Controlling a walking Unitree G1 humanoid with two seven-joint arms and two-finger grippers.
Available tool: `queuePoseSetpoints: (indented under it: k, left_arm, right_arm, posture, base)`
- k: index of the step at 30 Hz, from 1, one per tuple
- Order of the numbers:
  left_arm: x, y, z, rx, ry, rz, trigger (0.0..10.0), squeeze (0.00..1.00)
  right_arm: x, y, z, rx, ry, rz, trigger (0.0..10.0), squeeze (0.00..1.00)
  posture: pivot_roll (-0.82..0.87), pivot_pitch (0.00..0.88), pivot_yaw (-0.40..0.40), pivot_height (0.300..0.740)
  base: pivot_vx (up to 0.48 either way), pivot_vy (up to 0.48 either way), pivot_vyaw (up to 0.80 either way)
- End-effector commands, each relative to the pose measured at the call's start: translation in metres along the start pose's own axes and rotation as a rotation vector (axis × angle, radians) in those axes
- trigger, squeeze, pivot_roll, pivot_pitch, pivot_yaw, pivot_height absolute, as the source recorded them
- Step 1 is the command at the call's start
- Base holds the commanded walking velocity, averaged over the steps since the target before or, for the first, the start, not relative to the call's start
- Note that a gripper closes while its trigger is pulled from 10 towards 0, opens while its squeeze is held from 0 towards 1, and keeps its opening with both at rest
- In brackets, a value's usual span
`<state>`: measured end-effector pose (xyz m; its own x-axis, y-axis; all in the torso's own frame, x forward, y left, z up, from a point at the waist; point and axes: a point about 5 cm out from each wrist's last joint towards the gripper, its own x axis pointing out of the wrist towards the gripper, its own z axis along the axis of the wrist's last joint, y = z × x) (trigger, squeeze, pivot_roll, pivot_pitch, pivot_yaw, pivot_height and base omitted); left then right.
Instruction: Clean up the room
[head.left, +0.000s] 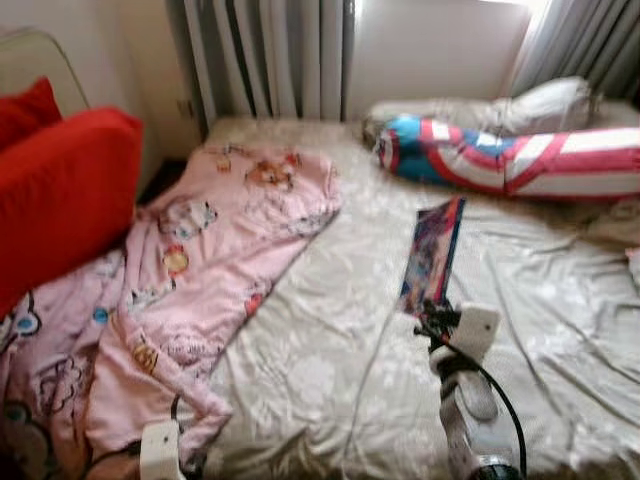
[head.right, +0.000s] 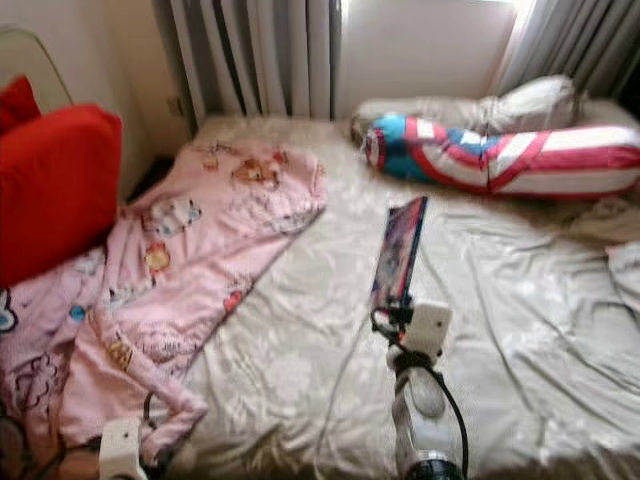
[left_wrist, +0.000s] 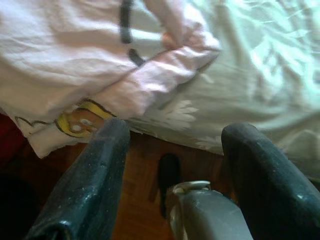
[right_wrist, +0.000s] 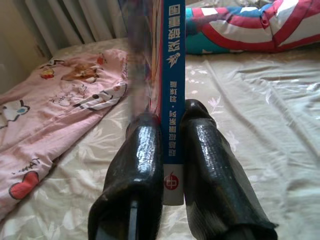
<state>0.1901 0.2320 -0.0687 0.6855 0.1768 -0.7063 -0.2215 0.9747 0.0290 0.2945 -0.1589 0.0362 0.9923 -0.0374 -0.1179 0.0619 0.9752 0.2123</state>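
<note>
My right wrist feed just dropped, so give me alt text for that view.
The right gripper has its jaws shut on a thin book, held upright by its blue spine above a beige bed. A pink blanket lies to one side, and a red, white and blue bolster lies behind by the curtains.

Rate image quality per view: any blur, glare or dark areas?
Left eye view: soft overall, window blown out above the cream bed sheet. Left wrist view: pink cartoon blanket blurred, floor dark. Right wrist view: blue-spined book sharp on its spine, cover edge smeared.
</note>
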Motion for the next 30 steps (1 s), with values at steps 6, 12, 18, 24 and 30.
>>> queuePoseSetpoints:
  k: [6,12,18,24,30]
  left_arm:
    - [-0.0016,0.0007,-0.0086,0.018,0.048,0.002,10.0,0.0]
    - [-0.0012,-0.0015,-0.008,0.019,0.048,0.0,10.0,0.0]
    - [-0.0008,-0.0043,-0.0071,0.02,0.041,-0.006,10.0,0.0]
    - [-0.0008,-0.0043,-0.0071,0.02,0.041,-0.006,10.0,0.0]
    - [-0.0008,-0.0043,-0.0071,0.02,0.041,-0.006,10.0,0.0]
  right_arm:
    - [0.0047,0.0014,0.0122,0.008,-0.056,0.002,10.0,0.0]
    - [0.004,0.0027,0.012,0.001,-0.059,0.007,10.0,0.0]
    - [0.0035,0.0023,0.0114,0.001,-0.057,0.008,10.0,0.0]
    - [0.0035,0.0023,0.0114,0.001,-0.057,0.008,10.0,0.0]
    - [0.0035,0.0023,0.0114,0.001,-0.057,0.008,10.0,0.0]
  posture:
    - [-0.03,0.047,-0.031,0.74]
    - [-0.03,0.042,-0.034,0.74]
    - [-0.03,0.038,-0.038,0.74]
    - [-0.03,0.038,-0.038,0.74]
    - [-0.03,0.038,-0.038,0.74]
  base:
    - [0.0,-0.261,-0.5]
    - [0.0,-0.264,0.0]
    - [0.0,-0.267,0.0]
    - [0.0,-0.266,0.0]
    - [0.0,-0.266,0.0]
